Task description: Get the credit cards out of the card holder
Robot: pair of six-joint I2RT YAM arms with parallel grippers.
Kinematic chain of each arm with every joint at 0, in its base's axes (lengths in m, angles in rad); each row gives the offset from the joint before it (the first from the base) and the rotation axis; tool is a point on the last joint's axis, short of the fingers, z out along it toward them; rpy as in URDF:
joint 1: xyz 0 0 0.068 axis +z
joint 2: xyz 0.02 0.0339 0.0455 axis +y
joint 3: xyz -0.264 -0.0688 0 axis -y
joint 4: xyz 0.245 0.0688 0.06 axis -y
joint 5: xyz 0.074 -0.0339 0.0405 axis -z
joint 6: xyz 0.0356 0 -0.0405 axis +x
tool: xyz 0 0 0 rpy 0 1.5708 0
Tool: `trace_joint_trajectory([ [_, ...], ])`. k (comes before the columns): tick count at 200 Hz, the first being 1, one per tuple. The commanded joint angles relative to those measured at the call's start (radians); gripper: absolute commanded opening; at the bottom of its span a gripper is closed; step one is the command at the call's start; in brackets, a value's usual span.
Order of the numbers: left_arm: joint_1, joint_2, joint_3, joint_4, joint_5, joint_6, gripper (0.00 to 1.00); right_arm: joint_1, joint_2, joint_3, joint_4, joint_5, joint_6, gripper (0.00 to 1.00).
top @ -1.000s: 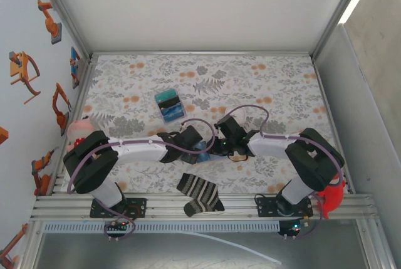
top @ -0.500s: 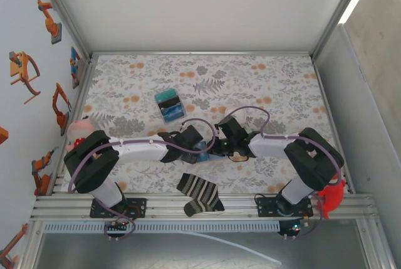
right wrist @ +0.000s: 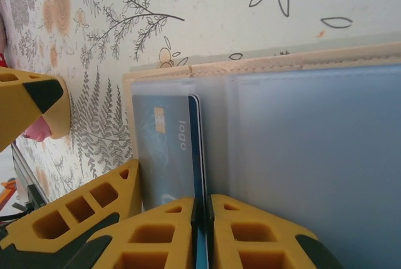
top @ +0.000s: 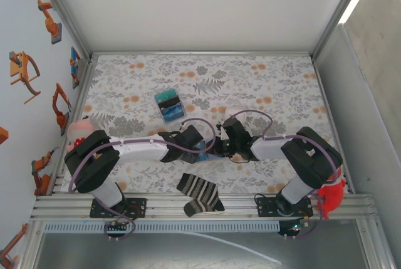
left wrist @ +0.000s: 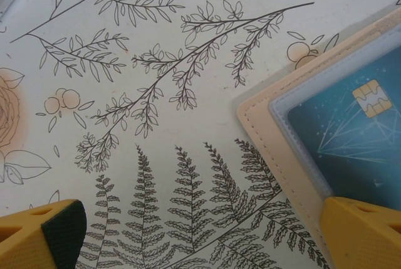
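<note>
You're looking straight down at the leaf-and-flower printed tablecloth [left wrist: 156, 62]. The left gripper [left wrist: 200, 237] stands wide open, its yellow fingertips [left wrist: 41, 237] in the two bottom corners. The right-hand tip lies over the edge of the tan card holder [left wrist: 263, 137], which comes in from the right. Under its clear pocket lies a teal credit card [left wrist: 351, 137] with a gold chip [left wrist: 373, 98]

Card holder [left wrist: 266, 143] and its teal credit card [left wrist: 351, 143] cut off by the left wrist view's right edge.
</note>
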Motion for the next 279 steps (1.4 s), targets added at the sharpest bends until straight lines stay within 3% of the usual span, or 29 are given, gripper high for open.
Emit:
trace_joint_trajectory([
  [1,-0.012,0.034,0.006,-0.032,0.018,-0.001,0.97,0.009,0.017,-0.004,0.102,-0.076,0.019,0.12],
  [40,-0.012,0.036,0.011,-0.035,0.018,-0.001,0.97,0.009,0.032,-0.013,0.158,-0.099,0.035,0.12],
  [77,-0.014,0.032,0.012,-0.041,0.010,-0.001,0.97,0.005,0.023,-0.022,0.170,-0.098,0.034,0.00],
  [126,-0.013,0.040,0.011,-0.055,-0.009,-0.005,0.97,-0.030,-0.022,-0.063,0.155,-0.065,0.027,0.00],
  [233,-0.009,0.029,0.009,-0.066,-0.032,0.002,0.97,-0.043,-0.133,0.018,-0.220,0.061,-0.136,0.00],
  [279,-0.008,-0.010,0.035,-0.082,-0.038,0.022,0.97,-0.044,-0.165,0.036,-0.266,0.072,-0.151,0.00],
])
